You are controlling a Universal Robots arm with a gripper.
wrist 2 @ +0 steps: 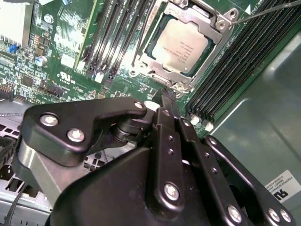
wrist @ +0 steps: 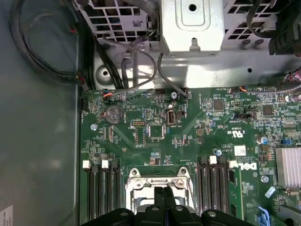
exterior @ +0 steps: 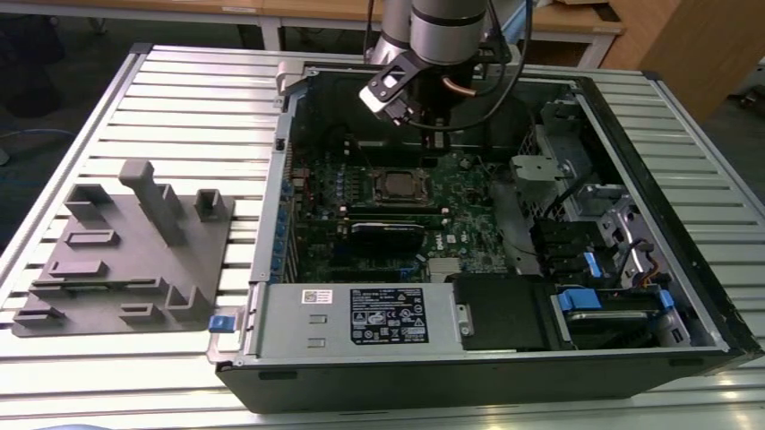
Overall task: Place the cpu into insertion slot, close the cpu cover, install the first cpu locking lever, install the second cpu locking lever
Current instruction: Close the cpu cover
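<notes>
1. Progress: the cpu (wrist 2: 181,47) sits in the insertion slot (wrist 2: 141,71), just ahead of my gripper (wrist 2: 168,101).
2. The cpu cover (wrist 2: 212,46) looks closed.
3. My fingers are pinched together and empty; one locking lever (wrist 2: 273,10) seems unlatched.

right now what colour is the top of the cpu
Dull silver-grey; the cpu shows best in the second wrist view.
</notes>
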